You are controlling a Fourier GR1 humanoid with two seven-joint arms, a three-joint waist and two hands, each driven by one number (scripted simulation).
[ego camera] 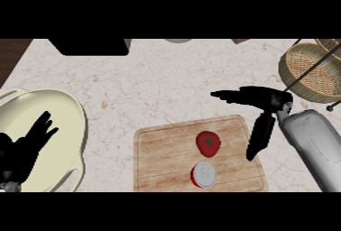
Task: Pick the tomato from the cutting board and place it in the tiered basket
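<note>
Nothing is done yet: the round red tomato (208, 143) lies untouched on the pale wooden cutting board (160, 158). At its three o'clock, the black right hand (261, 101) hovers, fingers spread, holding nothing. The woven wicker tiered basket (311, 72) waits at two o'clock.

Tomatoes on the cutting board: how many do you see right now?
1: the tomato lies mid-board on the cutting board. The red-and-white round object nearer the front edge looks different. None seems hidden.
</note>
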